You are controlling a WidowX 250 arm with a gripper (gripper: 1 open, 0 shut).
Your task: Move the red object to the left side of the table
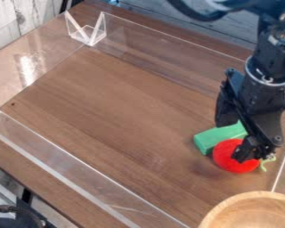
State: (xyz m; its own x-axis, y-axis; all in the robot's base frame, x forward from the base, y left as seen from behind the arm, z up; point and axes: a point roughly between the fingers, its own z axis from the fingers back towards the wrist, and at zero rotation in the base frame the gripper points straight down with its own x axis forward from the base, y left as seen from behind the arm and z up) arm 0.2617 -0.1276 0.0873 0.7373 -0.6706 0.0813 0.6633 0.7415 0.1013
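Note:
The red object (pixel 235 158), a small fuzzy red ball with a bit of green leaf at its right, lies on the dark wood table (pixel 121 98) near the right side. My black gripper (pixel 242 135) hangs just above it and slightly behind it. It is open, with one finger over the green block (pixel 216 138) and the other reaching down beside the ball's right edge. Nothing is held between the fingers.
A green rectangular block touches the ball's upper left. A light wooden bowl (pixel 255 214) sits at the bottom right corner. Clear acrylic walls (pixel 61 160) border the table, with a folded clear stand (pixel 85 28) at the far left.

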